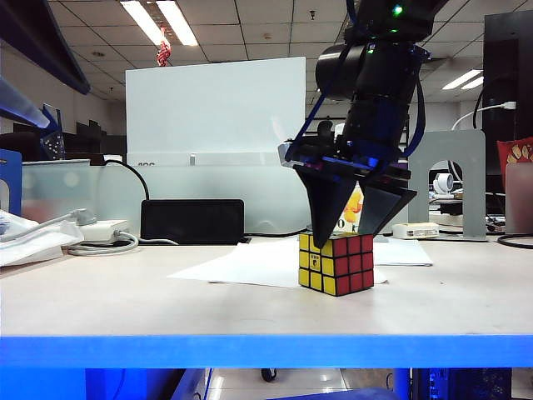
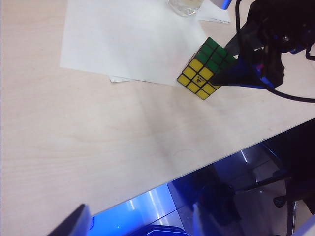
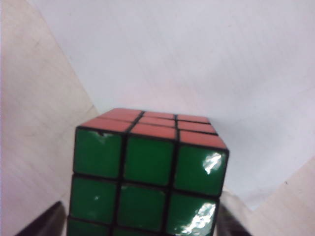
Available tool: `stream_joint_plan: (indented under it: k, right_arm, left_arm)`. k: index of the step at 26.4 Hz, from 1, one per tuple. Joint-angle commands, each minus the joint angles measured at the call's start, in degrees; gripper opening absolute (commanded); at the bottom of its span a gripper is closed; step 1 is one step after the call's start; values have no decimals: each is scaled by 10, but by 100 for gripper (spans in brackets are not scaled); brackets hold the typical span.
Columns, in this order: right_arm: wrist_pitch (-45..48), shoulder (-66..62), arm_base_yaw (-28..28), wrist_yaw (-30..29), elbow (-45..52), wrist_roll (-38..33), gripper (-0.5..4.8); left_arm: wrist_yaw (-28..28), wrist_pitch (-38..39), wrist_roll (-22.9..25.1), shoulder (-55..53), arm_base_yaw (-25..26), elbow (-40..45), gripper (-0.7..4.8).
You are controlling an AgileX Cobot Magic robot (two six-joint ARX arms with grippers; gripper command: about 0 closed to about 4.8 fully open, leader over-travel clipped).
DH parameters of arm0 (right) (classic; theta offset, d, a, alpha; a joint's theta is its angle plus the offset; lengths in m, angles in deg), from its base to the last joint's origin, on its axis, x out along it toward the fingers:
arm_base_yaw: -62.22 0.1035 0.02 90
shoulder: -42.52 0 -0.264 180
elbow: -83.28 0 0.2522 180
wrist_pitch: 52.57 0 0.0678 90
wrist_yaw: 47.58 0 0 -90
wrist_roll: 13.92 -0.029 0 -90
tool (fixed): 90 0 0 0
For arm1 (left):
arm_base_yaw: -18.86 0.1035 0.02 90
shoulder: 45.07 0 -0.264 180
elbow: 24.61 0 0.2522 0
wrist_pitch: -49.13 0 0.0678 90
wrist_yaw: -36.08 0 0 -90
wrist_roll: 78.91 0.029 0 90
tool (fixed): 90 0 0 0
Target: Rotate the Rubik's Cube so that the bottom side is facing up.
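While the right gripper [image 1: 350,227] hangs point-down over the cube, the scene reads as follows.

Right gripper: its two dark triangular fingers [image 1: 326,208] are spread apart, one tip at the cube's yellow side, the other above its far top edge; whether either tip touches the cube I cannot tell. In the right wrist view the finger tips [image 3: 47,221] stand on either side of the cube, with a gap showing beside each.
Rubik's Cube [image 1: 335,264]: sits on the table, resting on the edge of a white sheet of paper [image 1: 250,262]. It is square and upright, with a black frame. The exterior view shows a yellow face on the left and a red face on the right; the centre yellow square bears a small dark mark.
Cube from the wrists: the left wrist view shows green on top [image 2: 211,56] and yellow on the side; the right wrist view shows green filling the near face [image 3: 147,182] and red beyond it.
Right arm: a thick black wrist comes down from above, blue cables looping beside it.
Left gripper: only a dark finger corner [image 2: 74,223] enters the left wrist view, well apart from the cube; it is partly open.
Container: a clear glass vessel [image 2: 186,6] stands on the paper, cropped; its contents cannot be made out.
Table [image 1: 125,300]: pale wood-grain top with a blue front edge.
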Motion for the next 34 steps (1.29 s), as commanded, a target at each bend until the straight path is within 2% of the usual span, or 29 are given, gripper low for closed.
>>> stream_joint_plan:
  k: [1, 10, 14, 18, 34]
  right_arm:
    - [0, -3, 2, -3, -2, 1, 392]
    - [-3, -24, 2, -1, -2, -3, 385]
    - [-3, -24, 2, -3, -2, -3, 290]
    - [-5, -24, 2, -6, -2, -3, 281]
    - [14, -20, 2, -161, -2, -34, 282]
  left_arm:
    - [2, -3, 3, 1, 0, -3, 278]
    - [1, -3, 3, 1, 0, -3, 278]
    - [2, -3, 3, 1, 0, -3, 278]
    - [1, -3, 9, 1, 0, -3, 278]
    - [19, -3, 24, 1, 0, -3, 278]
